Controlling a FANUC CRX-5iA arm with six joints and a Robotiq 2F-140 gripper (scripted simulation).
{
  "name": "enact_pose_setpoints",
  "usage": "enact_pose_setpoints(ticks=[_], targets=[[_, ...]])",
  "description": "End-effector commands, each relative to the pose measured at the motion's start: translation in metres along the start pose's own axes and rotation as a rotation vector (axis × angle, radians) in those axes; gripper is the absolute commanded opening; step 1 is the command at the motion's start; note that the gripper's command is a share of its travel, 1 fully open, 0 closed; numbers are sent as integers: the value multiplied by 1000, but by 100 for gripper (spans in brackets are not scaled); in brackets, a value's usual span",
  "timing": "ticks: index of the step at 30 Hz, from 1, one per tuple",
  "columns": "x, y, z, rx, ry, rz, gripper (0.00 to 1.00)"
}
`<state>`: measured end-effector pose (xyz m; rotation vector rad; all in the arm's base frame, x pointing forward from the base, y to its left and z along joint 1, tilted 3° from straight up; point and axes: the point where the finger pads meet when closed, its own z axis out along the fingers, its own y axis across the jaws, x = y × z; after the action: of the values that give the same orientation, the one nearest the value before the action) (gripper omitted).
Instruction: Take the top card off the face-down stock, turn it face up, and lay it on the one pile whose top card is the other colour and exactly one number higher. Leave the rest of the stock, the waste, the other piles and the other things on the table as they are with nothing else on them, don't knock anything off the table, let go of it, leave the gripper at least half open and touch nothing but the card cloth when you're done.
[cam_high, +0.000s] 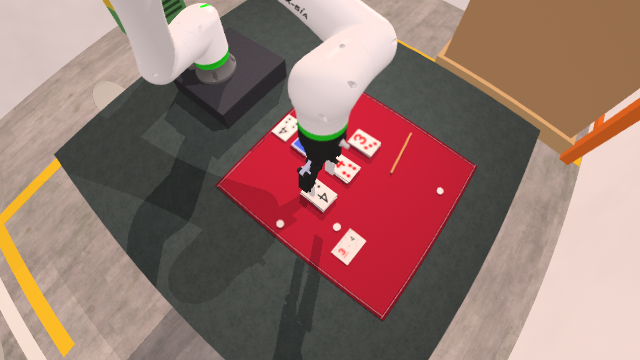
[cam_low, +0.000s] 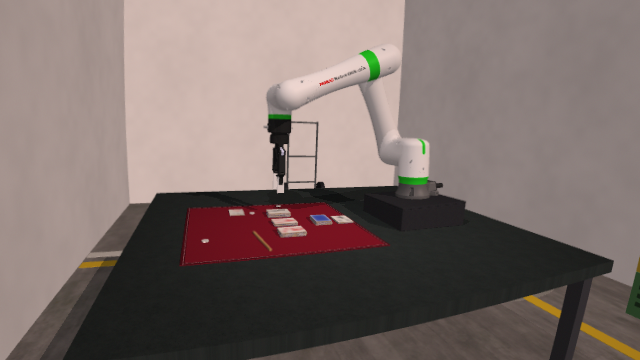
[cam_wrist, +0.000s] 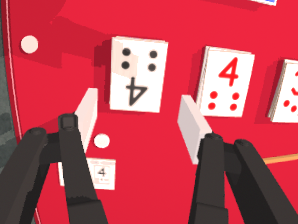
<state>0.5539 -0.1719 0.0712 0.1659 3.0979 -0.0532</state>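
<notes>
My black two-finger gripper (cam_high: 317, 179) hangs about half open with nothing between its fingers, straight above a white face-up playing card showing a black four (cam_high: 320, 195). That card lies flat on the pile nearest the red cloth's (cam_high: 425, 165) left edge; I cannot see what it covers. I judge the laying and letting go done. What remains is to stay open and touch nothing.

Just beside sits a red four pile (cam_high: 347, 169), with the blue-backed stock (cam_high: 298, 146) behind. Two small white discs (cam_high: 337, 227) and a loose card showing a red three and a black four lie nearer the front. Straight up is open room.
</notes>
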Motion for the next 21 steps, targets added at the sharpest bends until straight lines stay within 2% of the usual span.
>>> enact_pose_setpoints(ticks=[1, 12, 13, 21], targets=[[0, 0, -5, 0, 0, 0, 50], [0, 0, -15, 0, 0, 0, 50], [0, 0, -15, 0, 0, 0, 100], [0, 0, -15, 0, 0, 0, 100]])
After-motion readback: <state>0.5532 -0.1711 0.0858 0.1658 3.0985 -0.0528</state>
